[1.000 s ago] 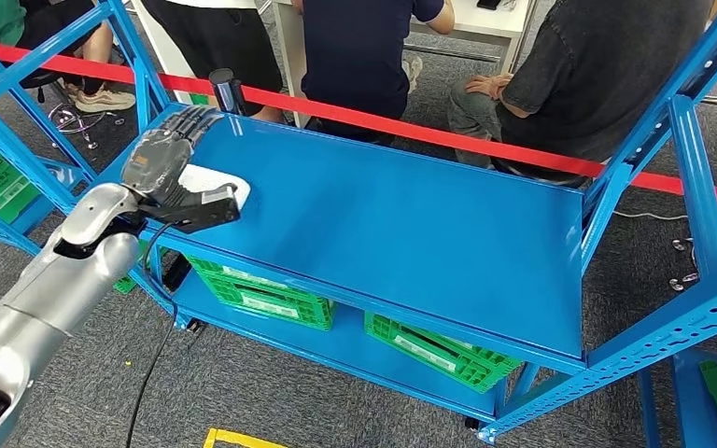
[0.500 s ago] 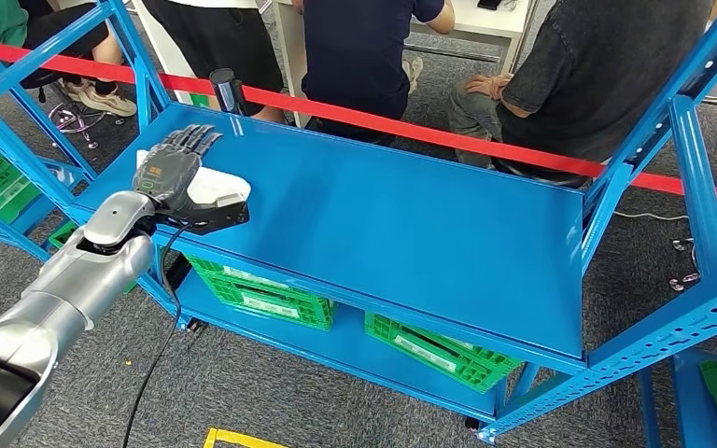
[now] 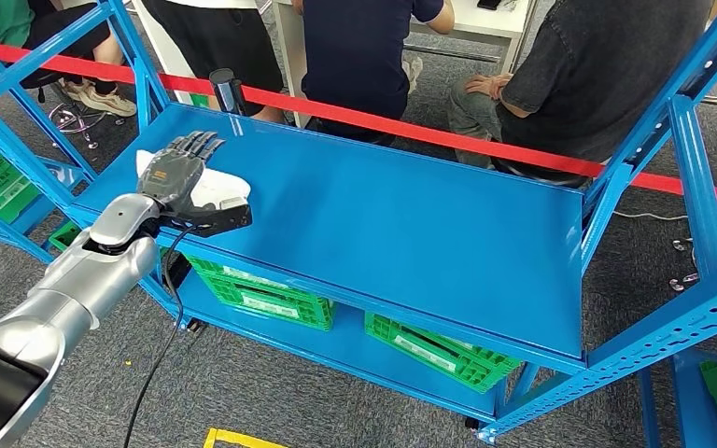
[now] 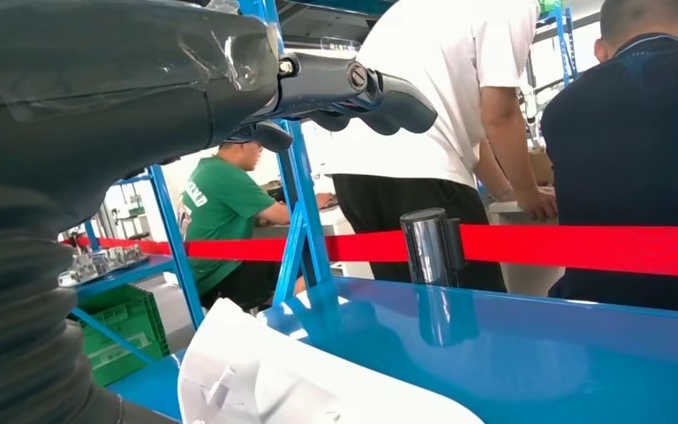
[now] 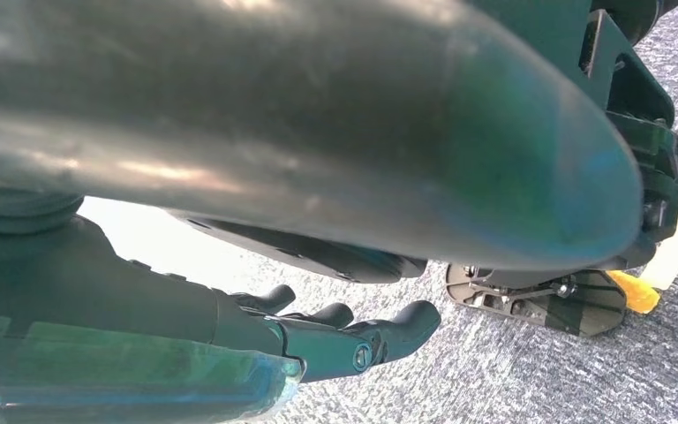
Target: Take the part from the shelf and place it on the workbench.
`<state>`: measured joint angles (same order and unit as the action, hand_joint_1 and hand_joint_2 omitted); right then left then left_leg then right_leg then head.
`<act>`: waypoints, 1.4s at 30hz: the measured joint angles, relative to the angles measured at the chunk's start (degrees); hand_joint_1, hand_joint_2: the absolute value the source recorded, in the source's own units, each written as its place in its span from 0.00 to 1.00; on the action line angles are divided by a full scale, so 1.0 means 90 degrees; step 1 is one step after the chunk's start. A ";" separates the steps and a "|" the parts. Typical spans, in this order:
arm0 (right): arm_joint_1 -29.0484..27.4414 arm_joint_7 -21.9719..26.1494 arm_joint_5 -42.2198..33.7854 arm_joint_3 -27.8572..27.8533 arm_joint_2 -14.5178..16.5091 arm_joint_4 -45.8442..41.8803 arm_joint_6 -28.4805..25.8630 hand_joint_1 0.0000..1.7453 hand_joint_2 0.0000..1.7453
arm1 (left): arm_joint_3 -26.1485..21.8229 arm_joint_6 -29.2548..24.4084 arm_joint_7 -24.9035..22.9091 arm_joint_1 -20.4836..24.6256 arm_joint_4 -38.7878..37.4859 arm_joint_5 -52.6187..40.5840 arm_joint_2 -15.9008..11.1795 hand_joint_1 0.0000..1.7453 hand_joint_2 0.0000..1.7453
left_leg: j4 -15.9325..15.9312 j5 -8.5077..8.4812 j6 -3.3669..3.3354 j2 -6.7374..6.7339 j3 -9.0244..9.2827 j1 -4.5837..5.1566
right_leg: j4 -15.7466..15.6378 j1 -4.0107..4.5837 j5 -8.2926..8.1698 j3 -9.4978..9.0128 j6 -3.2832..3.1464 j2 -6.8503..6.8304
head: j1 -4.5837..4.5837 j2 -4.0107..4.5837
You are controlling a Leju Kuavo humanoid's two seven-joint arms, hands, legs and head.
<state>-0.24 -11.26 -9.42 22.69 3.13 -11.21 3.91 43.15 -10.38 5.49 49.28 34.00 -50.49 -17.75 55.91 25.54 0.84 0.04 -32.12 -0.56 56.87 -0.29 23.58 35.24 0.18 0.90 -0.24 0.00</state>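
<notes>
**Desk:** Item one, the part?

**Me:** White moulded part, thin-walled shell by the look of it, lying flat near the left front corner of the blue shelf deck. The left wrist view shows its curved rim resting on the steel.

**Desk:** Left hand?

**Me:** Left hand above the part, fingers stretched out and apart, thumb toward the front edge. Nothing clamped; whether the palm touches, I cannot tell.

**Desk:** Right hand?

**Me:** Right hand hanging over the carpet, fingers stretched out, holding nothing.

**Desk:** Handling?

**Me:** I judge it light, stiff, smooth (likely to skate on painted steel). I'd take it across the middle, thumb under the front rim, gently, since a thin shell may flex or crack.
</notes>
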 joint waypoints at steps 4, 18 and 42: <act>0.0000 0.0000 -0.0001 0.0000 0.0000 0.0001 0.0006 0.00 0.00 | -0.0001 0.0036 -0.0028 0.0012 -0.0050 0.0015 0.0016 0.00 1.00 | 0.0000 0.0000 0.0000 0.0000 0.0000 0.0000 | 0.0000 0.0000 0.0000 0.0000 0.0000 0.0000 | 0.0000 0.0000; -0.0044 -0.0013 -0.0032 0.0000 0.0005 0.0029 -0.0081 0.00 0.00 | -0.0596 0.0590 -0.0247 0.0125 -0.1068 0.0657 -0.0197 0.00 1.00 | -0.0002 0.0000 0.0000 -0.0004 0.0000 -0.0001 | 0.0002 0.0001 0.0000 0.0000 0.0000 0.0005 | 0.0000 0.0000; -0.0014 0.0139 -0.0036 0.0001 0.0025 0.0041 -0.0237 0.00 0.00 | -0.1144 0.1283 0.0863 0.0129 -0.1284 0.0853 -0.0395 0.00 1.00 | 0.0000 -0.0001 0.0001 0.0000 0.0000 0.0001 | 0.0001 0.0000 0.0000 -0.0002 0.0000 -0.0001 | 0.0000 0.0000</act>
<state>-0.37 -10.01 -9.74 22.69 3.35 -10.84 1.78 32.85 1.17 13.25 50.44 22.45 -42.81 -21.30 55.91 25.53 0.86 0.04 -32.12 -0.56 56.88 -0.29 23.58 35.23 0.17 0.89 -0.24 0.00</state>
